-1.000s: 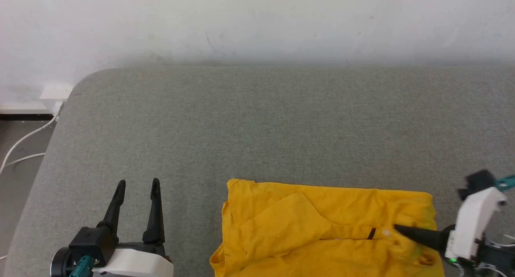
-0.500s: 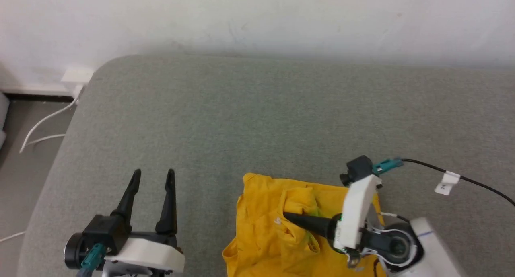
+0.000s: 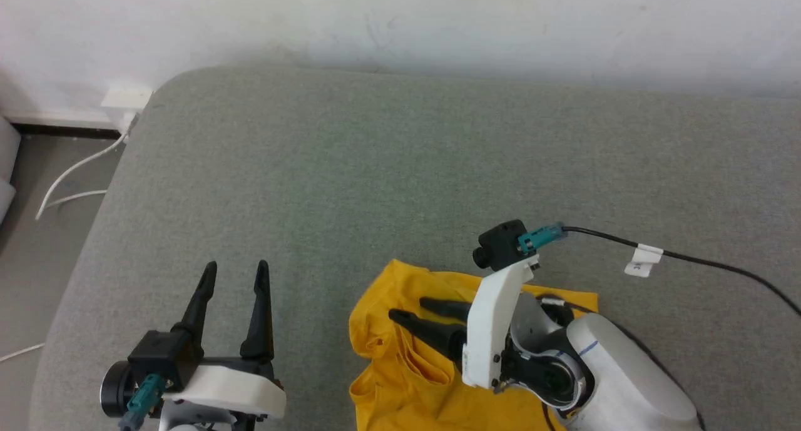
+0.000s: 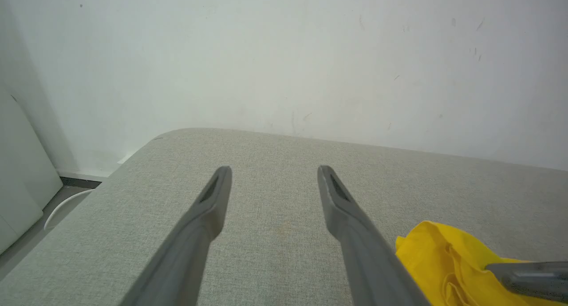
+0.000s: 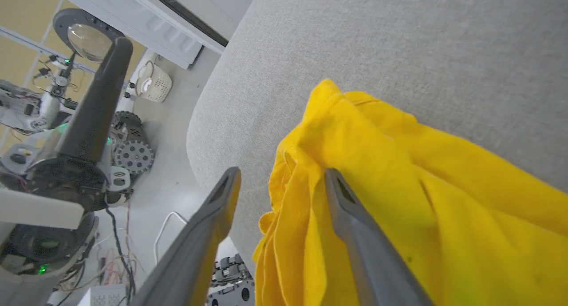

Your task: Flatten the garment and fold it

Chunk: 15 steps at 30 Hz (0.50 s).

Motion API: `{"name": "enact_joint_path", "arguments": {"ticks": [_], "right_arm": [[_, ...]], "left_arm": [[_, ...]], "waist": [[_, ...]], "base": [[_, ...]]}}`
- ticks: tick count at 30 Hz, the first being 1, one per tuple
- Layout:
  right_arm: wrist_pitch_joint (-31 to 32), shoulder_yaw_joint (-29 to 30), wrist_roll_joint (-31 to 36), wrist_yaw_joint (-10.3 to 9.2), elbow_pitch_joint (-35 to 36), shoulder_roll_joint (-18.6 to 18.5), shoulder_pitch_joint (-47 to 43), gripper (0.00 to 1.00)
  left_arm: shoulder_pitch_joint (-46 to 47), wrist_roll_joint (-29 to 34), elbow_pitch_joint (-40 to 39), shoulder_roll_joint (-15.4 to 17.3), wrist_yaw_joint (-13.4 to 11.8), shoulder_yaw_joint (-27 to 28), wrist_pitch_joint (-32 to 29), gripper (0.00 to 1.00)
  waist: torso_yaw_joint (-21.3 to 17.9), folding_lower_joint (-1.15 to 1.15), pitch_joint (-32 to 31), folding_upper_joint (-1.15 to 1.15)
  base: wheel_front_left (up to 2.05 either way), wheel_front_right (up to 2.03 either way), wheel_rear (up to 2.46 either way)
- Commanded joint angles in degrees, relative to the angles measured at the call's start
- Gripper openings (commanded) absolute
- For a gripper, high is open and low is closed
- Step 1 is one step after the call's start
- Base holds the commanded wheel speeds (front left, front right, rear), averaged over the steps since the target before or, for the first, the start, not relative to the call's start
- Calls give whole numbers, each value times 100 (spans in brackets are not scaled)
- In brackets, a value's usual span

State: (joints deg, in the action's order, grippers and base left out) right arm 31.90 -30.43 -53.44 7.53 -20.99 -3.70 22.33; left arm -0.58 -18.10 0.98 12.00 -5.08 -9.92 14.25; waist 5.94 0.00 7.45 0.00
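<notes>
The garment [image 3: 400, 362] is a bright yellow shirt lying bunched and folded over on itself near the front edge of the grey padded surface [image 3: 375, 168]; its print is hidden. My right gripper [image 3: 407, 309] hovers over the garment's left part, pointing left, open, with nothing between its fingers. In the right wrist view the right gripper [image 5: 282, 172] stands open above the garment's [image 5: 399, 186] folded edge. My left gripper [image 3: 236, 265] is open over bare surface, left of the garment. The left wrist view shows the left gripper [image 4: 274, 169] open, with the garment [image 4: 439, 257] at lower right.
A white wall runs behind the surface. White cables [image 3: 69, 181] trail on the floor past the rounded left corner. A black cable with a white tag [image 3: 644, 259] crosses the surface at right. A small white basket [image 5: 153, 84] sits on the floor.
The head camera has shifted. My right gripper, shut on the garment's right side, swept left across it, folding that side over, and has now opened and let go. The left gripper stayed open.
</notes>
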Motion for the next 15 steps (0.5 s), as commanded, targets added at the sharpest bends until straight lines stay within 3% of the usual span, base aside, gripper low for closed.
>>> {"name": "enact_joint_path", "arguments": {"ticks": [1,4,7,15], "right_arm": [[-129,-118,206,-4,113,-122,110,100],[-571,-421,873,-4,472,-449,209,100],[-1159,-371,1655,-4,750,-740,144,100],[-2718,1292,3180,-4,1477,-828,-885,100]], "left_arm": [[25,-22,23,-10,11,20,48,100],[11,-31,46,-5,8,44,53,100],[-18,-74,84,-15,6,58,55,100],[-107,-153,114,34,-53,157,57,100]], "waist": [[-55,0,-45,0],[-146,0,-118,0],[-219,0,-190,0],[-448,0,-363,0]], "base": [[0,0,0],[0,0,0],[0,0,0],[0,0,0]]}}
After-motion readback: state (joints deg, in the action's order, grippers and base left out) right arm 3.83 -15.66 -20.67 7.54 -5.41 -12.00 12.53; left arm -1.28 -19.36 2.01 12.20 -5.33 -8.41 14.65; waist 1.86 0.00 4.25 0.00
